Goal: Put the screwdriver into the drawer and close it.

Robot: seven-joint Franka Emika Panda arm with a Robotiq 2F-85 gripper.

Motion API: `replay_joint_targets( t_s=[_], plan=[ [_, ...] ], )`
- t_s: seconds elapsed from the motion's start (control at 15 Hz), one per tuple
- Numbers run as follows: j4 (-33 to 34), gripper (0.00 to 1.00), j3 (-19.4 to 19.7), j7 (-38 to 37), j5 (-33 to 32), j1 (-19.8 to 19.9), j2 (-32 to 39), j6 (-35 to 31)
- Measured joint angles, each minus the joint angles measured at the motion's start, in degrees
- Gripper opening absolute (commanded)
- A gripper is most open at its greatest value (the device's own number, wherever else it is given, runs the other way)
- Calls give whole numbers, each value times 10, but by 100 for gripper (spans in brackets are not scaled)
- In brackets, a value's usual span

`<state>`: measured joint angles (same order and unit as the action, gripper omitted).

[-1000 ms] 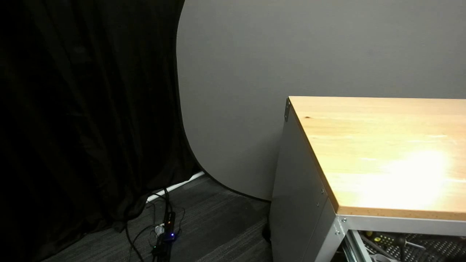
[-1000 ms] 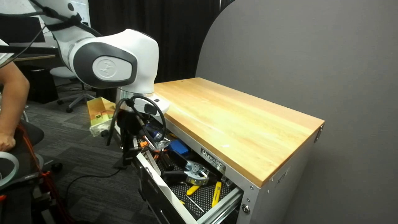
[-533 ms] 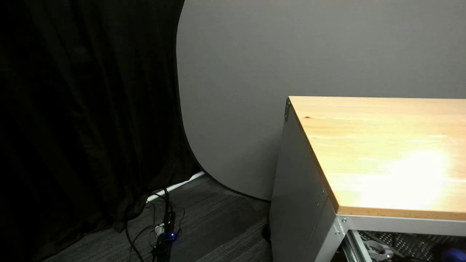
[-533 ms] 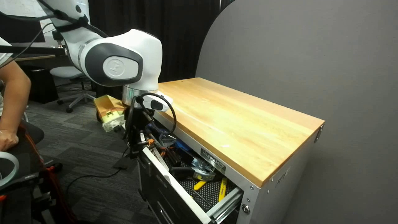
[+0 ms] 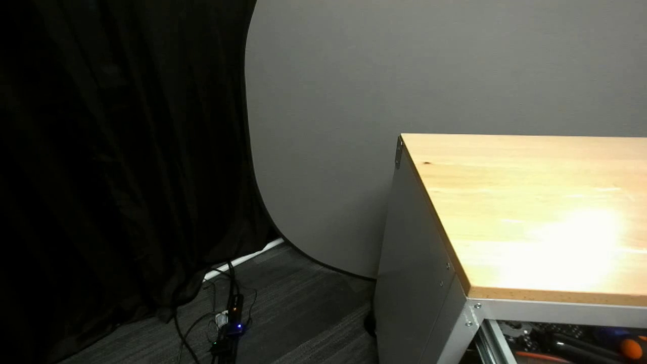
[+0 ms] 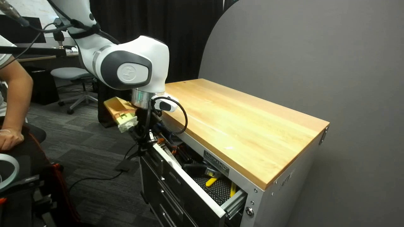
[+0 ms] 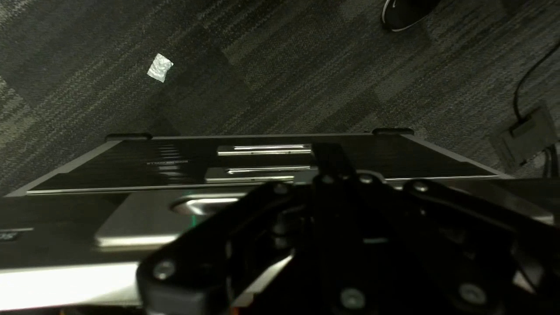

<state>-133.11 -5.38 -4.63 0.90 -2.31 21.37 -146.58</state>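
Plainly, the drawer (image 6: 189,180) stands partly open beneath the wooden top (image 6: 240,126), tools (image 6: 211,182) lying jumbled inside (I cannot make out the screwdriver among them). At the drawer's front the gripper (image 7: 328,151) points down, fingers drawn together, nothing visible in their grip; it is too dark to tell whether they touch that front.

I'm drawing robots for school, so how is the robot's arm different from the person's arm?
The robot's arm is white and dark grey; the person's arm is bare skin. The robot's arm looks thicker than the person's arm. The robot's arm ends in a gripper by the open drawer; the person's arm ends in a hand away from it. Both bend and reach down.
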Motion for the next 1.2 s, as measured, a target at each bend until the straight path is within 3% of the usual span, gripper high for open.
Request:
replay_joint_targets(
  t_s=[0.27,0.73,1.2],
  plan=[
    [14,0,-4,3,0,-3,13,-35],
    [8,0,-8,9,10,-2,24,-160],
    [-2,0,-65,52,73,51,24,-240]
  ],
)
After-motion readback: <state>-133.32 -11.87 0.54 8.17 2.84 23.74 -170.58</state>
